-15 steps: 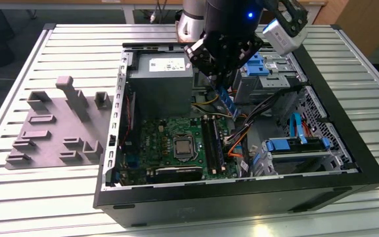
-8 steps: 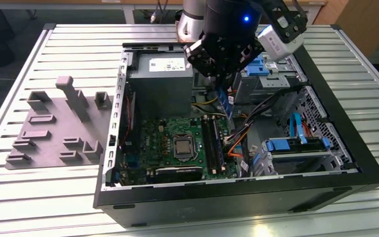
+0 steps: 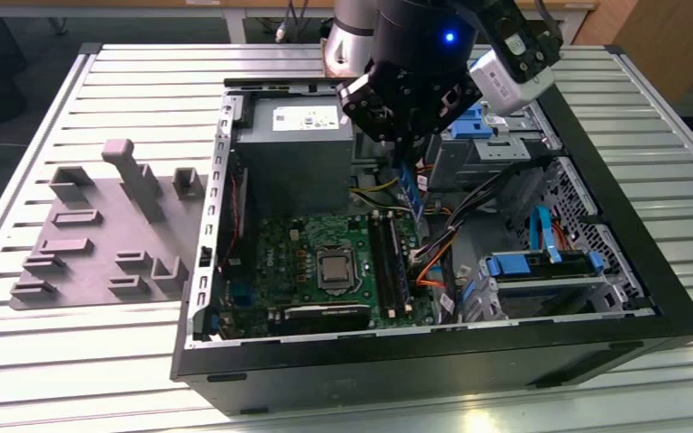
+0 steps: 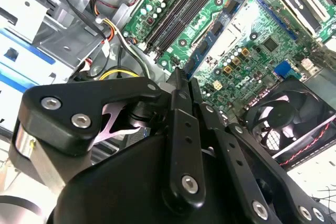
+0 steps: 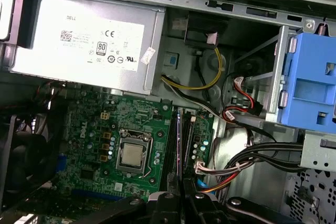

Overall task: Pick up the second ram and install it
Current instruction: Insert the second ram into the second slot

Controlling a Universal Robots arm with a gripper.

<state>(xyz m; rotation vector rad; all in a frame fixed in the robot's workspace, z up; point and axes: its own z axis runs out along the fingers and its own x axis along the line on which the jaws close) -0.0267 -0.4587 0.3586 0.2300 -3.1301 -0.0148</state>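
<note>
Fingers (image 4: 181,129) of black linkage gripper (image 3: 404,155) clenched on upper edge of second ram (image 3: 411,188), a long thin blue circuit-board stick. Hung on edge over middle of open black computer case (image 3: 443,365), above black memory slots (image 5: 171,140) on square green motherboard (image 5: 105,124).

Probably light and stiff, yet fragile: best held by bare long edge, clear of chips and contacts; twisting risky.

Within case: grey metal power supply (image 3: 292,144) in far corner at the exterior view's left, light-blue plastic drive brackets (image 3: 540,266) along wall at the exterior view's right, bundled cables (image 5: 247,161), black fan (image 4: 286,116). Case on slatted metal table (image 3: 33,361), beside grey moulded fixture (image 3: 106,234).
</note>
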